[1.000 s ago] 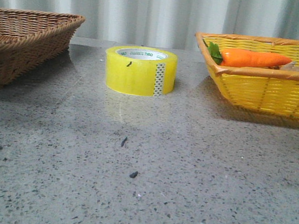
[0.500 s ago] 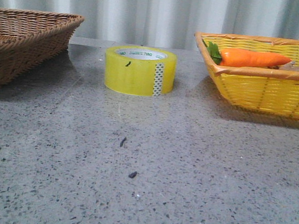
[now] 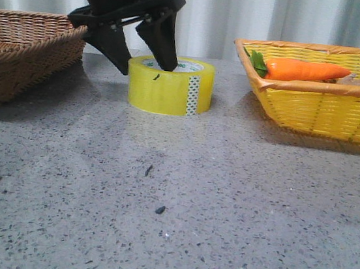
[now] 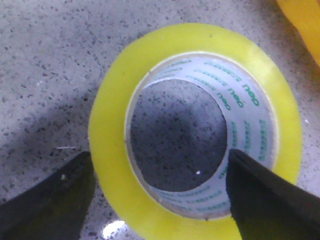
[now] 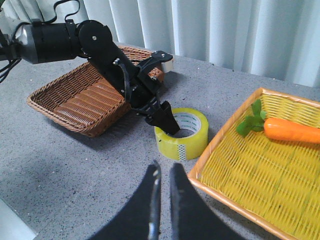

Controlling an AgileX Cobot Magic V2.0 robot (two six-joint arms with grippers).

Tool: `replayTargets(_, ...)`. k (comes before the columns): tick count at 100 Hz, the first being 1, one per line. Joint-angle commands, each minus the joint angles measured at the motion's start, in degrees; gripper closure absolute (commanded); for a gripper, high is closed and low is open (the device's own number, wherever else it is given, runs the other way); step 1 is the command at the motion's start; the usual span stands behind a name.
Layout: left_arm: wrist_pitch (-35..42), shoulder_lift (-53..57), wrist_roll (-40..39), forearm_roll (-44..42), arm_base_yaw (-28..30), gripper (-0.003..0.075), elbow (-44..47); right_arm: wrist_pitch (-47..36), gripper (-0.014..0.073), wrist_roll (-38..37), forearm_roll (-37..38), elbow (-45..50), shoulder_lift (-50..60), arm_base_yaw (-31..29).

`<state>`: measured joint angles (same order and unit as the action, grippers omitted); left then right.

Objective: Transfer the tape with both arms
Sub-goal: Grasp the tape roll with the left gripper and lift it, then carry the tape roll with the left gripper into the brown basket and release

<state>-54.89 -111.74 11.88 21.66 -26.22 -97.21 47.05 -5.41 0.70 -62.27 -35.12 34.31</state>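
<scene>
Yellow and glossy, the tape point(image 3: 169, 85) lay flat on the stone table point(image 3: 172, 199) between two baskets — light, stiff, likely slippery — with the left gripper point(image 3: 140, 54) spread astride its wall, and the right gripper point(image 5: 163, 200) nearly closed, empty.

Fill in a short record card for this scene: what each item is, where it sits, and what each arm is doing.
tape: yellow roll lying flat on the grey table, between the two baskets
left gripper: open, one finger inside the roll's hole, one outside its wall
right gripper: fingers nearly together, holding nothing, apart from the tape
brown basket: on the left
yellow basket: on the right, holds a carrot
</scene>
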Motion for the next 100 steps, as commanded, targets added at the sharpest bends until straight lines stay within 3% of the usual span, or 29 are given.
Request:
replayTargets(1, 2.7, 2.6, -0.5, 1.9, -0.5, 0.0311, -2.0, -3.0, 0.0635, -0.1, 0.8, -1.1, -0.4, -0.2)
replayTargets(18, 3.4, 3.0, -0.5, 2.0, -0.5, 0.0741, -2.0, -2.5, 0.0635, -0.1, 0.8, -1.1, -0.4, -0.2)
replayTargets(58, 3.5, 13.9, -0.3, 1.7, 2.8, 0.0741, -14.8, -2.6, 0.0635, -0.1, 2.8, -1.1, -0.8, -0.2)
replayTargets(79, 1.2, 21.0, -0.3, -5.8, 11.3, 0.0741, -17.5, -2.7, 0.0635, -0.1, 3.0, -1.1, -0.8, -0.2)
replayTargets(100, -10.4, 20.7, -0.3, -11.0, 22.6, 0.0741, -16.4, -3.0, 0.0635, -0.1, 3.3, -1.1, -0.9, -0.2)
